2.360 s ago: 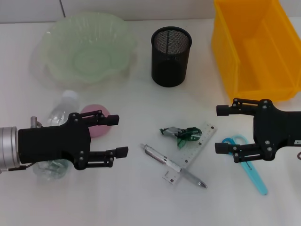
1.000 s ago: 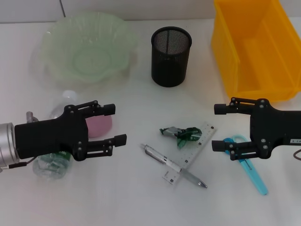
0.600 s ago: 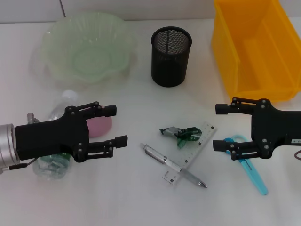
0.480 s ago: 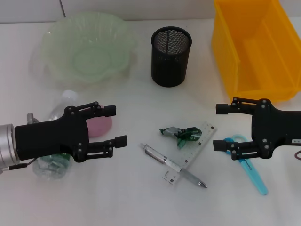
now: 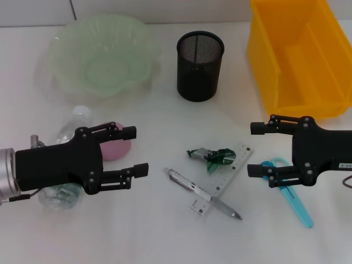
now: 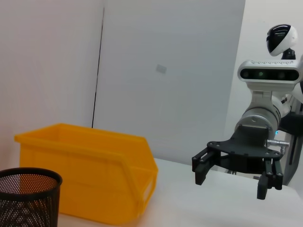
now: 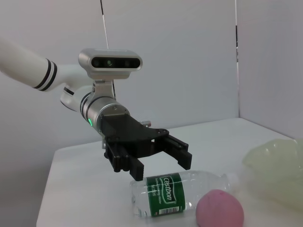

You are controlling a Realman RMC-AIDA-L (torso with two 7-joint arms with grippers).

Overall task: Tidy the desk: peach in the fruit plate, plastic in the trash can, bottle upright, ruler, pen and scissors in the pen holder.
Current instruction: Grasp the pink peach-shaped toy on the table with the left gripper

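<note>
Left gripper [image 5: 135, 151]: lower left of the head view, fingers spread wide and holding nothing; it hovers above the desk with the peach showing just behind its upper finger, seemingly lined up for that fruit.
Peach [image 5: 114, 147]: pink, lying on the desk left of centre, touching or just beside the bottle; not yet in the plate.
Bottle [image 5: 70, 164]: clear plastic with a green label, lying on its side in the lower left, largely hidden under the left arm; it needs standing up.
Fruit plate [image 5: 102, 52]: pale green and wavy-rimmed, upper left, holding nothing, well apart from the peach.
Pen holder [image 5: 200, 65]: black mesh cup, upper centre, upright, with nothing visible in it.
Trash can [image 5: 297, 55]: yellow bin at upper right, nothing seen inside.
Plastic [image 5: 212, 155]: crumpled green and clear scrap at centre, resting on the ruler's end.
Ruler [image 5: 224, 177]: pale, slanted at lower centre, with the pen lying across it.
Pen [image 5: 202, 193]: silver, diagonal, lower centre.
Scissors [image 5: 290, 195]: blue-handled, lower right, partly under the right gripper.
Right gripper [image 5: 255, 149]: right side, fingers parted and gripping nothing, poised over the scissors' handles, likely its first target.
</note>
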